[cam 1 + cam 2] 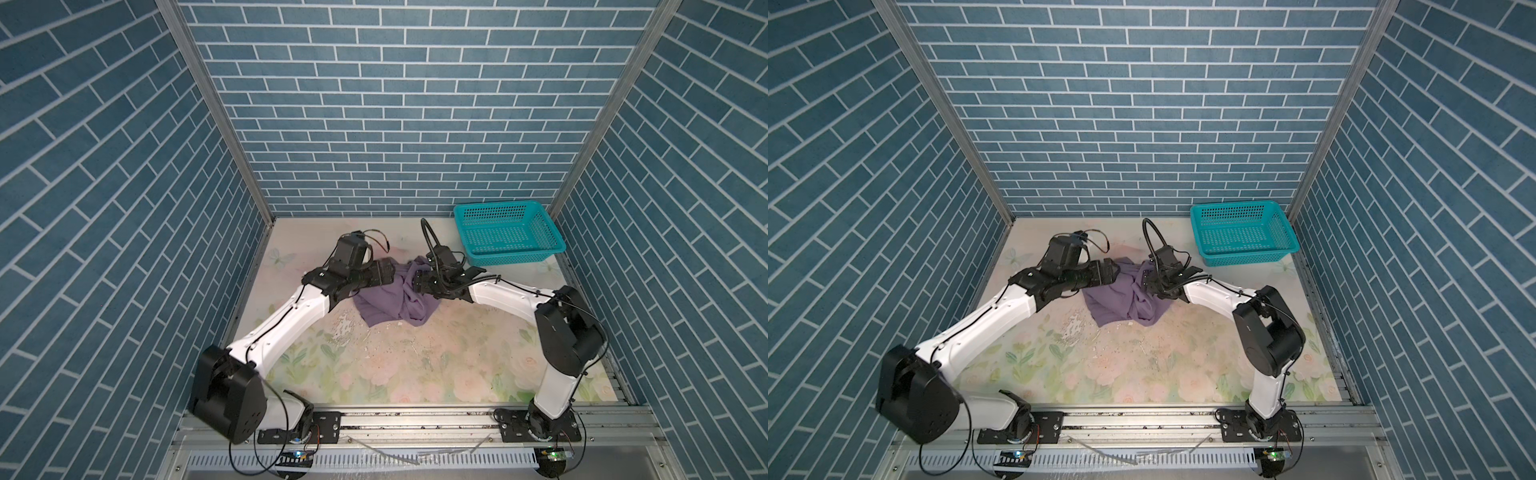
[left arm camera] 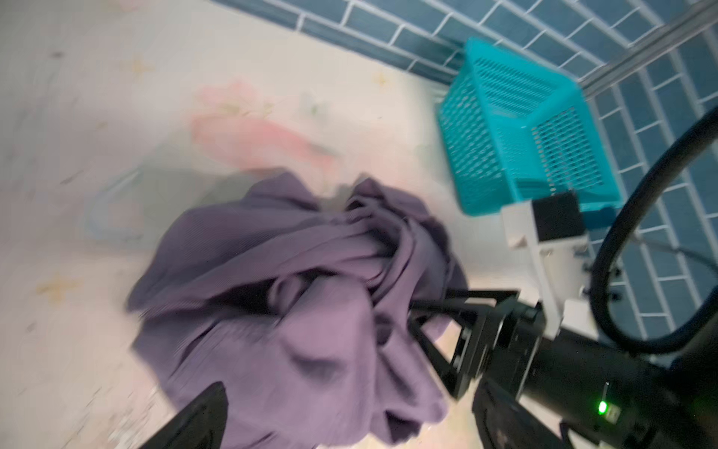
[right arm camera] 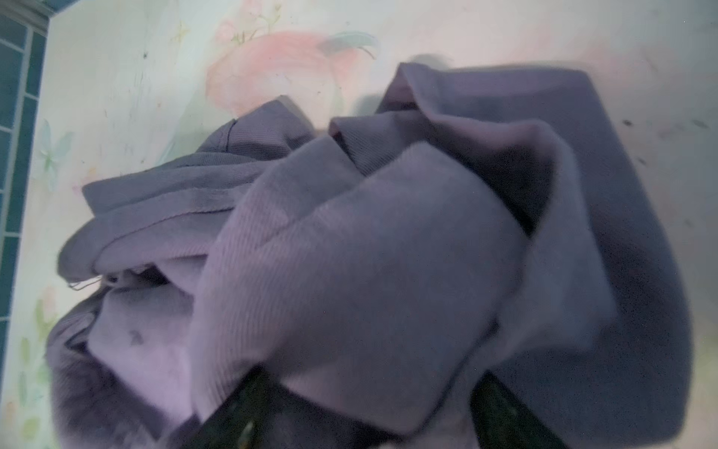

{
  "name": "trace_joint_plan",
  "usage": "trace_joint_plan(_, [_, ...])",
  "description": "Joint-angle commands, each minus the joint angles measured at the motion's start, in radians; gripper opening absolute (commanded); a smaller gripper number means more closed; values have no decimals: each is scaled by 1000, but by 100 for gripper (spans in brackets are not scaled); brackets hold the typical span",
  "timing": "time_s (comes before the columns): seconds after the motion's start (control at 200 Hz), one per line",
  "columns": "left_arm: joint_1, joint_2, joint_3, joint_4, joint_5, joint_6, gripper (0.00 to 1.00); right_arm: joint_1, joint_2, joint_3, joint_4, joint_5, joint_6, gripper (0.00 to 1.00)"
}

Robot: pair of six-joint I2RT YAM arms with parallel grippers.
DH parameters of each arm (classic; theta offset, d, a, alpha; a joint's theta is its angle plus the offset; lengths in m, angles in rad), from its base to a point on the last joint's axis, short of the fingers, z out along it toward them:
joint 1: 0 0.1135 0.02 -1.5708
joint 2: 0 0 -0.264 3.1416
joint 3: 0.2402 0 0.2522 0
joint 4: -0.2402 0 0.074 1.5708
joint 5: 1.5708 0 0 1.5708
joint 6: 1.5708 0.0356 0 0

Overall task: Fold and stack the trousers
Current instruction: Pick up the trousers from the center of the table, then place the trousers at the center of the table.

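Nearest, at 6 o'clock, a rail (image 1: 415, 419) edges the flowered tabletop (image 1: 415, 365). The left arm (image 1: 286, 328) rises from it at 7 o'clock and the right arm (image 1: 503, 295) at 5 o'clock, and both lean in toward the middle.

Just past centre toward 12 o'clock, the trousers (image 1: 390, 303) lie on the tabletop in a crumpled purple heap, unfolded, in both top views.

The left pincer (image 1: 388, 270) hovers well above the heap's 10 o'clock edge. Its wrist view shows one finger (image 2: 194, 420) far out to the side with cloth beside it. The jaws are spread wide, released.

The right pincer (image 1: 417, 282) sits at the heap's 2 o'clock edge. In its own wrist view the right pincer (image 3: 371, 375) has its jaws apart with a thick fold of cloth lying between them. Whether they pinch that fold I cannot tell.

Farthest, at 1 o'clock in the back corner, the teal basket (image 1: 511, 255) stands upright, apart from the heap.
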Motion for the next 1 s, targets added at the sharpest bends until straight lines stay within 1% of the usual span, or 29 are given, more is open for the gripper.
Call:
trace_joint_plan(0.0, [59, -118, -91, -149, -47, 20, 99, 0, 125, 165, -55, -44, -5, 30])
trace_joint_plan(0.005, [61, -126, -95, -151, -46, 20, 99, 0, 130, 174, -60, -46, -6, 25])
trace_joint_plan(0.01, [63, -133, -98, -153, -46, 19, 99, 0, 134, 184, -66, -49, -8, 23])
trace_joint_plan(0.025, [73, -151, -109, -158, -45, 18, 99, 0, 145, 211, -84, -53, -18, 8])
trace_joint_plan(0.035, [77, -161, -115, -161, -43, 18, 99, 0, 150, 231, -94, -55, -24, 1])
trace_joint_plan(0.04, [77, -167, -119, -162, -43, 17, 99, 0, 152, 236, -100, -55, -27, 0])
trace_joint_plan(0.135, [105, -251, -160, -187, -46, 14, 99, 3, 146, 407, -187, -45, -101, 0])
trace_joint_plan(0.185, [114, -274, -170, -198, -51, 8, 99, 3, 138, 520, -254, -15, -153, 0])
trace_joint_plan(0.315, [123, -302, -174, -213, -48, -2, 99, 4, 177, 924, -448, 12, -269, 0])
trace_joint_plan(0.45, [126, -348, -202, -170, -25, -6, 99, 3, 274, 1337, -568, -55, -322, 0])
trace_joint_plan(0.5, [128, -368, -206, -160, -22, -6, 99, 3, 290, 1423, -577, -94, -327, 0])
trace_joint_plan(0.54, [131, -380, -204, -160, -22, -4, 99, 3, 280, 1442, -563, -152, -327, 0])
trace_joint_plan(0.61, [135, -393, -194, -167, -30, -1, 99, 3, 227, 1395, -521, -242, -326, 0])
trace_joint_plan(0.67, [137, -395, -181, -179, -39, 2, 99, 6, 162, 1295, -489, -314, -328, 0])
trace_joint_plan(0.725, [138, -391, -168, -189, -36, 1, 99, 14, 75, 1146, -466, -350, -342, 0])
trace_joint_plan(0.77, [138, -386, -161, -192, -27, 4, 99, 25, -9, 982, -434, -351, -355, 0])
trace_joint_plan(0.815, [139, -381, -158, -195, -23, 3, 99, 34, -104, 779, -377, -328, -356, 0])
trace_joint_plan(0.89, [140, -378, -161, -199, -27, -1, 99, 37, -264, 441, -265, -247, -317, 0])
trace_joint_plan(0.945, [140, -375, -176, -187, -34, -10, 99, 37, -366, 234, -218, -168, -286, 7])
trace_joint_plan(0.995, [140, -370, -196, -166, -32, -22, 99, 34, -439, 83, -214, -75, -256, 16])
